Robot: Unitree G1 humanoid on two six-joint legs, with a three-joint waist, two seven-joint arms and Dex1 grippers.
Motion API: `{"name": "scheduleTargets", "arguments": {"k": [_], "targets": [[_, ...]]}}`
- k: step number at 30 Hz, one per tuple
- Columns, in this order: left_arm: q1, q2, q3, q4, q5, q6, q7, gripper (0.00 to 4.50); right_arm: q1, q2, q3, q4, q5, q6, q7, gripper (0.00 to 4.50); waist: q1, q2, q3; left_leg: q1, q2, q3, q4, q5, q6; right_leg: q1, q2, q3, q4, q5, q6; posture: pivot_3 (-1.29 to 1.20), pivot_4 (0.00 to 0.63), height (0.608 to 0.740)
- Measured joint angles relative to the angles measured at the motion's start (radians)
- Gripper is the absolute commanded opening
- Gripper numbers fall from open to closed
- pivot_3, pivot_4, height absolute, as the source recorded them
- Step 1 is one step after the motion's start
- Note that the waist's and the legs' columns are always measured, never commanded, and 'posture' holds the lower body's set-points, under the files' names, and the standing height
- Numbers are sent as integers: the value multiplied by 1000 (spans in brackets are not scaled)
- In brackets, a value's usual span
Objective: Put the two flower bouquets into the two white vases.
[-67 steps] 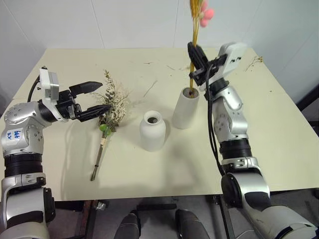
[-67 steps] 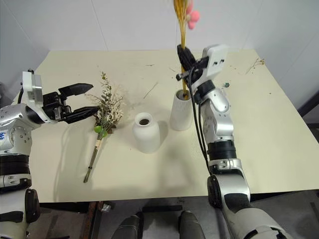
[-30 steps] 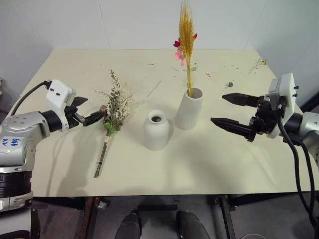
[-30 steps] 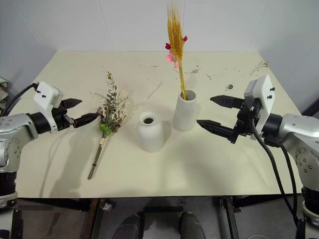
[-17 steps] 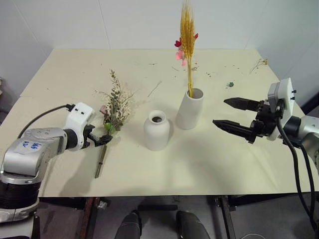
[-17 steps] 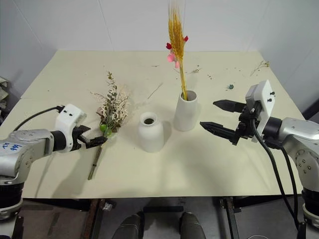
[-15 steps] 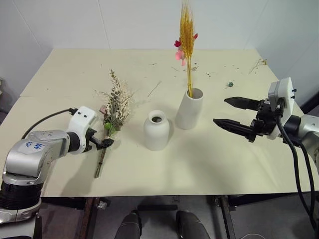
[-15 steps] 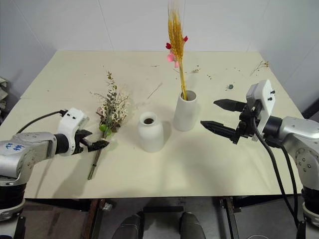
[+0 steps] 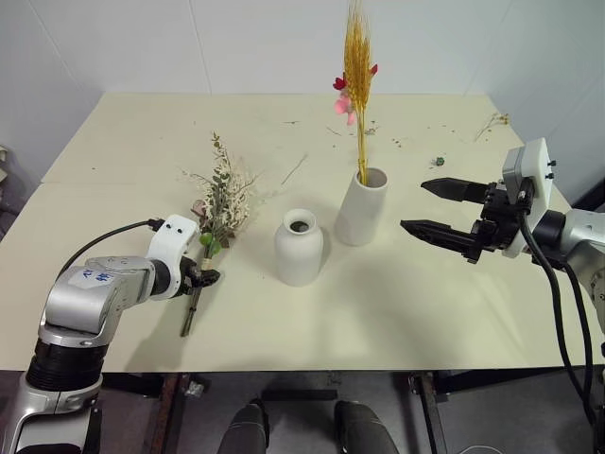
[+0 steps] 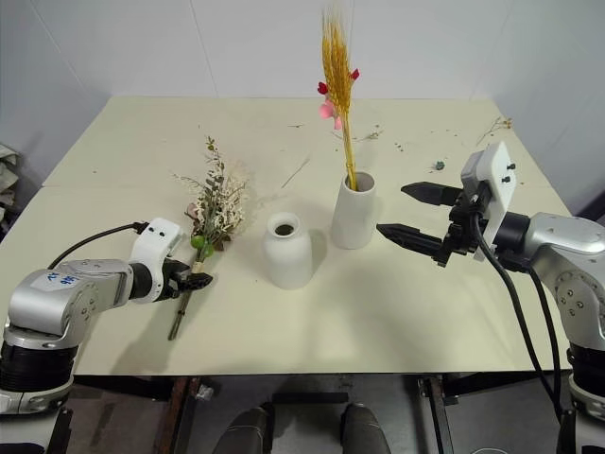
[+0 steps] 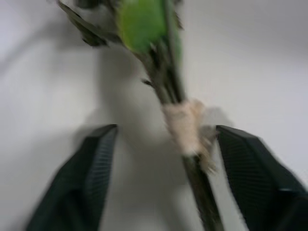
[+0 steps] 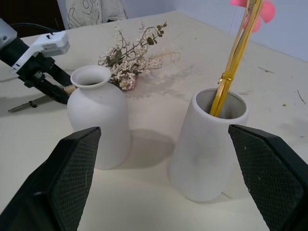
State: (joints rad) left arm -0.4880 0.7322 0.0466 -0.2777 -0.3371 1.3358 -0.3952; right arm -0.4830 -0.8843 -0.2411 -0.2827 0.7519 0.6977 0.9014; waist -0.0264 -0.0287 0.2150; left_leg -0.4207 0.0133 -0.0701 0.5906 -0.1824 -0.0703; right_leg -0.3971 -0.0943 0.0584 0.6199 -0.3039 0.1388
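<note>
On the cream tabletop [image 9: 284, 331], left end effector [image 9: 200, 278] angles down, fingers straddling the green bouquet's [image 9: 216, 213] stem lying lengthwise away from the robot; right end effector [image 9: 442, 211] level, spread wide.

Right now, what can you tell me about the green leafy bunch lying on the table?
The green leafy bouquet lies flat on the cream table, beside the short white vase. Its top is a spray of small green leaves and pale beige sprigs, with one bright green bit lower down. Thin dark green stems run toward the robot, bound by a tan wrap. The left gripper straddles the stems near that wrap, fingers apart on either side.
</note>
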Motion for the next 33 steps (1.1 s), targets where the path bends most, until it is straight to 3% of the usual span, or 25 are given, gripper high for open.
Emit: {"name": "scheduleTargets", "arguments": {"k": [7, 12, 17, 25, 33], "targets": [[-16, -45, 17, 89, 25, -124, 20, 70, 16, 0, -10, -2, 0, 0, -1, 4500, 2, 0, 0, 0, 0, 0, 2, 0, 0, 2, 0, 0, -2, -1, -5, 0, 150, 740], [-64, -104, 76, 180, 44, -353, 44, 56, 32, 0, -11, -4, -2, -2, -11, 4500, 2, 0, 0, -1, 0, 0, 2, 0, 0, 2, 0, 0, -3, 1, -1, 0, 150, 740], [-180, -170, 177, 285, 43, -697, 26, 56, 64, 5, -43, -20, -3, -14, -28, 4500, 6, 0, 0, -1, 0, 0, 2, 0, 0, 2, 0, 0, -3, 7, 10, 0, 150, 740], [-339, -357, 288, 451, -165, -1231, -279, 56, 114, 35, -82, -56, 7, -48, -33, 4500, 10, 0, 0, -1, 0, 1, 1, -1, 1, 4, 0, 0, -8, 9, 12, 0, 150, 740], [-364, -386, 263, 485, -371, -1119, -507, 56, 263, 33, -164, -194, 154, -39, 38, 4500, 19, 0, 0, -1, 0, 1, 3, -1, 1, 5, 1, 0, -8, 10, 14, 0, 150, 740]]}}
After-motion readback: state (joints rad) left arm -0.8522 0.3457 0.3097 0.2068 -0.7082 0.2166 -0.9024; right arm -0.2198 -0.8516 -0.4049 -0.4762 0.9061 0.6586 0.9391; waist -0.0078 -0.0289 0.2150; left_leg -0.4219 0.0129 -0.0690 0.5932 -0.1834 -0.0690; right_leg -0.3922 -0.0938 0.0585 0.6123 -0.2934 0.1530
